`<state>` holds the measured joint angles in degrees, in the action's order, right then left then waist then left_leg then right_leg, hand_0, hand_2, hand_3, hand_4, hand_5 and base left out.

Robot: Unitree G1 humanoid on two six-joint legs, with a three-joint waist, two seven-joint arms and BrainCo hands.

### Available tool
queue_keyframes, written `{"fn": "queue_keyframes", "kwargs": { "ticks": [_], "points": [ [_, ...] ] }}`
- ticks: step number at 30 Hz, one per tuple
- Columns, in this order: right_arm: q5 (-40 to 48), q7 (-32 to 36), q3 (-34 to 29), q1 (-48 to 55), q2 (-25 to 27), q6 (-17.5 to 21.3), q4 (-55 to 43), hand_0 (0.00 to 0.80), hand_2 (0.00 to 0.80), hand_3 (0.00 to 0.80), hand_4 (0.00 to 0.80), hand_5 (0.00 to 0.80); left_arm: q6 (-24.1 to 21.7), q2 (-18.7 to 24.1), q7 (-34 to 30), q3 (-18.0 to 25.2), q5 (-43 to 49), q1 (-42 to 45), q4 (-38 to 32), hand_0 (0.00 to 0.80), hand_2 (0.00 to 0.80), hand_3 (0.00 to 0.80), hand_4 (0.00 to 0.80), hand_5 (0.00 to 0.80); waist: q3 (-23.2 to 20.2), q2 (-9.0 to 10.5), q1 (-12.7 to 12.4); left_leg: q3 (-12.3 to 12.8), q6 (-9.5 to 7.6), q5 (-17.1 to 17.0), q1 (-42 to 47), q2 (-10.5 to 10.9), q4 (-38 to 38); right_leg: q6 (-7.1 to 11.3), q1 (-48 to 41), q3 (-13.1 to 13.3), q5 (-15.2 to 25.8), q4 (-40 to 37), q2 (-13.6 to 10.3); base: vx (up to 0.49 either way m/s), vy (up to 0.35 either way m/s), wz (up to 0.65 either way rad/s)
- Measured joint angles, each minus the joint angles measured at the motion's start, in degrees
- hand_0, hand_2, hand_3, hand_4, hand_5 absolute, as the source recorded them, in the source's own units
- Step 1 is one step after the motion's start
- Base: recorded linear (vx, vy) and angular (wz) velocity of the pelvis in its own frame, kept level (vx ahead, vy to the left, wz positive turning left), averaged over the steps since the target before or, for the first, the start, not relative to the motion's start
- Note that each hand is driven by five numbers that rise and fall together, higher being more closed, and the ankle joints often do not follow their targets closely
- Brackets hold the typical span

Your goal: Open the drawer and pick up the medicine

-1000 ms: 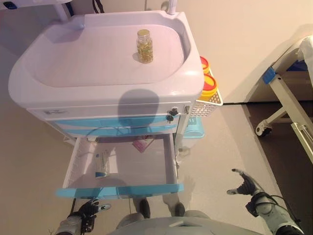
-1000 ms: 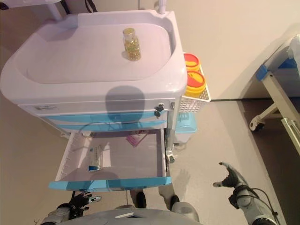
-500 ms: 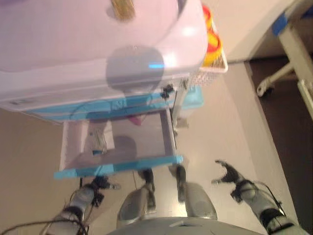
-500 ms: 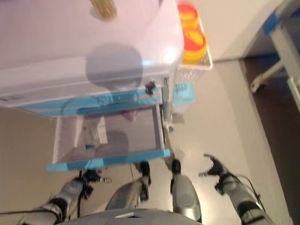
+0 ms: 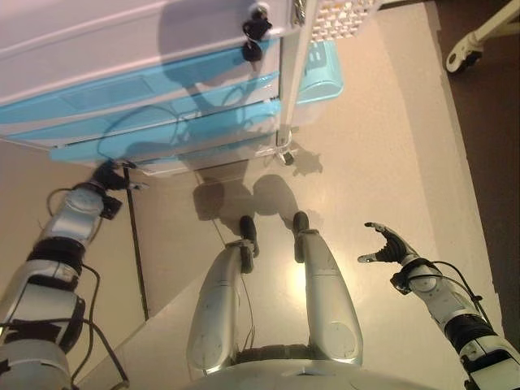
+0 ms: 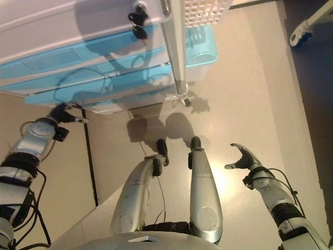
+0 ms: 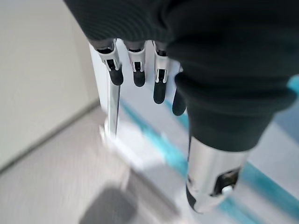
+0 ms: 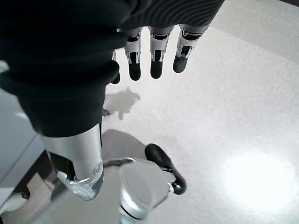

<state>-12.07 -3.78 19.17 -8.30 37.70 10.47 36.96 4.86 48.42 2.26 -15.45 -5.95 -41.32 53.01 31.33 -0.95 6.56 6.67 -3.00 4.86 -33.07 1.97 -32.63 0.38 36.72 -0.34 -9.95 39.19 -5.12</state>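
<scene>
- Progress, as a judgement: in the head views the cart (image 5: 146,49) shows its blue drawer fronts (image 5: 162,122), seen edge-on from above. I cannot tell whether any drawer is pulled out, and no opened tray is in view.
- The medicine appears in no view, and neither hand holds anything, so the pick-up is not done.
- The left hand (image 5: 110,175) is raised to the lower-left corner of the drawer stack, just beside the lowest blue front. In its wrist view the fingers (image 7: 135,70) hang loosely straight and apart, gripping nothing, with a blue-edged drawer front past them.
- The right hand (image 5: 388,244) is held out low over the bare floor (image 5: 382,146), well apart from the cart, fingers spread and relaxed, empty.
</scene>
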Motion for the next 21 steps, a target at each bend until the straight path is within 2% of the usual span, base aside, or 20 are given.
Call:
{"fn": "queue_keyframes", "kwargs": {
  "ticks": [4,7,9,12,14,16,19,21],
  "points": [
    [0.1,-2.0,2.1,1.4,-0.4,0.1,-0.4,0.0,0.0,0.0,0.0,0.0,-0.4,0.1,10.1,-0.1,-1.1,-3.5,2.7,0.0,0.0,0.0,0.0,0.0,0.2,0.32,0.0,-1.5,0.43,-0.2,-1.9,0.0,-1.0,-0.26,1.4,0.2,0.2,0.5,1.2,0.004,-0.03,0.11],
    [0.2,-3.9,2.1,2.0,-1.0,0.9,0.5,0.0,0.0,0.0,0.0,0.0,-2.7,0.4,13.1,0.0,-1.9,-4.4,4.0,0.0,0.0,0.0,0.0,0.0,0.3,0.65,-0.1,-2.2,0.78,-0.5,-2.6,0.0,-0.6,-0.25,1.7,1.1,0.2,-0.2,2.4,0.004,-0.061,0.07],
    [0.2,-4.7,2.1,2.0,-1.7,1.5,1.5,0.0,0.0,0.0,0.0,0.0,-3.4,0.4,12.7,0.7,-3.6,-4.3,4.1,0.0,0.0,0.0,0.0,0.0,0.5,0.91,-0.1,-2.5,0.9,-0.6,-2.5,0.0,-0.2,-0.24,1.4,1.3,0.2,-0.6,2.8,0.013,-0.094,0.0],
    [0.2,-4.9,1.8,2.6,-4.8,2.3,3.3,0.0,0.0,0.0,0.0,0.0,-6.4,-1.0,8.0,2.8,-7.3,-1.0,3.7,0.0,0.0,0.0,0.0,0.0,0.5,1.13,0.0,-3.1,1.02,-1.1,0.1,-0.2,1.2,-0.24,-1.4,1.1,0.3,-2.3,2.9,0.029,-0.098,0.02],
    [0.3,-4.7,1.0,4.0,-7.7,3.5,3.9,0.0,0.0,0.0,0.0,0.0,-9.9,-5.0,3.4,5.3,-12.0,6.6,-0.2,0.0,0.0,0.0,0.0,0.0,0.4,1.18,-0.2,-3.5,1.04,-1.2,3.7,0.1,3.8,-0.22,-5.1,0.9,0.3,-4.8,2.8,0.06,-0.098,0.01],
    [1.5,-3.8,-0.5,4.9,-10.6,5.1,5.7,0.0,0.0,0.0,0.0,0.0,-14.2,-11.9,-1.3,8.9,-16.0,15.4,-4.0,0.0,0.0,0.0,0.0,0.0,0.4,1.16,-0.1,-4.3,0.99,-1.6,7.6,0.3,6.9,-0.12,-9.4,0.0,1.0,-8.4,2.5,0.055,-0.081,0.0],
    [1.9,-1.8,-4.4,6.2,-12.5,6.8,8.8,0.0,0.0,0.0,0.0,0.0,-18.9,-24.4,-7.8,9.4,-18.2,27.0,-4.0,0.0,0.0,0.0,0.0,0.0,0.2,1.46,-0.6,-5.8,0.84,-2.9,13.5,1.0,11.9,-0.53,-15.5,-1.9,1.9,-13.2,1.7,0.057,-0.096,0.2],
    [1.9,-0.1,-5.7,6.4,-12.7,8.2,10.1,0.0,0.0,0.0,0.0,0.0,-19.5,-28.6,-11.3,9.2,-18.4,31.9,-2.2,0.0,0.0,0.0,0.0,0.0,0.0,1.68,-2.3,-6.1,0.89,-3.4,16.9,1.0,14.8,-0.6,-18.8,-2.4,2.0,-15.4,1.7,0.078,-0.098,0.14]
  ]
}}
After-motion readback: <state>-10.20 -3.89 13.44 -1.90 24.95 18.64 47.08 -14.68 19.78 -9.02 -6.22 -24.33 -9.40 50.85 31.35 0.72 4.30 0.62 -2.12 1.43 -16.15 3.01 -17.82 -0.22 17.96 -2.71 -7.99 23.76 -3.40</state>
